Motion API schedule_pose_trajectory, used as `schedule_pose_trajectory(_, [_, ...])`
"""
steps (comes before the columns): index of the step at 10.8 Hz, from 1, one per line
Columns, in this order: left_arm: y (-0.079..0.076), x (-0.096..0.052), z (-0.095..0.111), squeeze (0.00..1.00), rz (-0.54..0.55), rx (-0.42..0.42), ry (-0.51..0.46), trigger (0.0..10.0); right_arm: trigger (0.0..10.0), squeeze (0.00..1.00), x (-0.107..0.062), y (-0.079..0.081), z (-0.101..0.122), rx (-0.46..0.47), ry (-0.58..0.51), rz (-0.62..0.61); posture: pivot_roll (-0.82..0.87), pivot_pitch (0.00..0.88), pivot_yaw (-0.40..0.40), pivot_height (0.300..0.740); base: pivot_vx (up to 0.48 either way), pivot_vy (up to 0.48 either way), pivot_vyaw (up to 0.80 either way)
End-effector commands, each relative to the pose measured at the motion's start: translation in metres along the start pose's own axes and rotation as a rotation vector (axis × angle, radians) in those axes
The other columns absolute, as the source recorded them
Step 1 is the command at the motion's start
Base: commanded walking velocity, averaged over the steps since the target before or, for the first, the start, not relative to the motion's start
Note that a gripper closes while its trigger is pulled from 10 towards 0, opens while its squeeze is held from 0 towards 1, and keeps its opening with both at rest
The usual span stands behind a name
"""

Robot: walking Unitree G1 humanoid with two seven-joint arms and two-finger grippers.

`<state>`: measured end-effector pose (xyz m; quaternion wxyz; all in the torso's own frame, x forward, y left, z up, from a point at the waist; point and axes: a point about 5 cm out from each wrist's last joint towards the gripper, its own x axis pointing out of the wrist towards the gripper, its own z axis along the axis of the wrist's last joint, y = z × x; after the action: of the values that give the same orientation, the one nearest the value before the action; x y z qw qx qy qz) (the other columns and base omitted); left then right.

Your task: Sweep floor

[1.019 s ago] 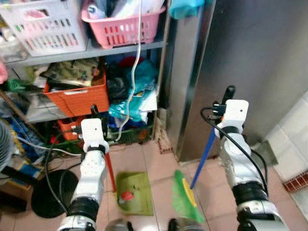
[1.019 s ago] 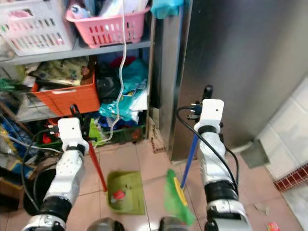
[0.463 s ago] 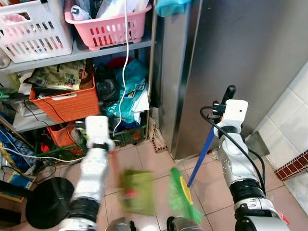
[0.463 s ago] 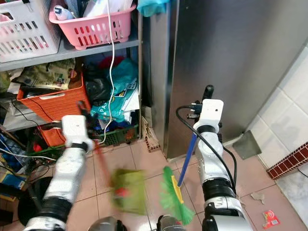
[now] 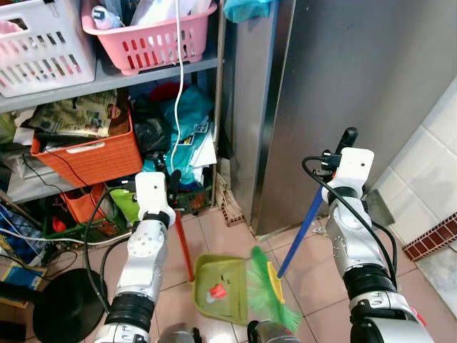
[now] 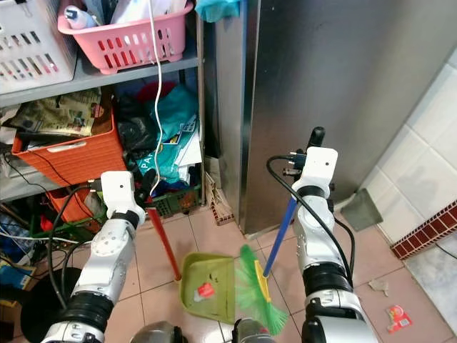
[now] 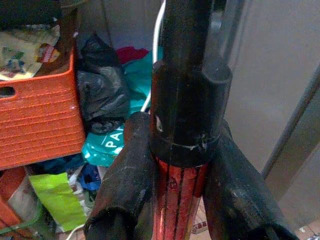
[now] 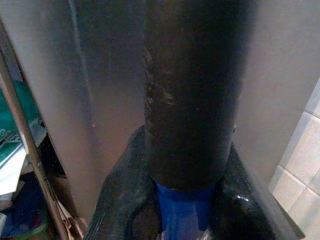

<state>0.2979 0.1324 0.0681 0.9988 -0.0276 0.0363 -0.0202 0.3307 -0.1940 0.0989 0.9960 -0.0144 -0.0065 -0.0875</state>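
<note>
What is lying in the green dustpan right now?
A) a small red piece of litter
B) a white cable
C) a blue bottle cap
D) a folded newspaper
A: a small red scrap lies in the green dustpan, beside the green broom head.

The left gripper (image 7: 182, 200) is clamped on a red handle (image 7: 176, 200) just below its black grip cap (image 7: 187, 100), one black finger (image 7: 125, 185) pressed to each side. Behind it sits an orange crate (image 7: 37, 125), with a black plastic bag (image 7: 102, 92) beside it, teal bags (image 7: 107, 145) and a lime-green one (image 7: 57, 197) below. A grey metal panel (image 7: 270, 85) stands on the other side.
</note>
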Motion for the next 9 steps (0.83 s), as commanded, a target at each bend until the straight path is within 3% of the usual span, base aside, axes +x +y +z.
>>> schedule_pose_trajectory(1, [-0.0019,0.0015,0.0085,0.0,-0.014,-0.014,-0.033,10.0,10.0,0.0,-0.0026,0.0,-0.0106,-0.01,0.051,0.003,-0.07,0.0,0.052,0.74,-0.244,0.0,0.0])
schedule_pose_trajectory(9, [-0.0019,0.0011,0.0079,0.0,-0.017,-0.024,-0.019,10.0,10.0,0.0,-0.0031,-0.0013,-0.012,-0.013,0.056,0.002,-0.08,0.0,0.057,0.74,-0.297,0.0,0.0])
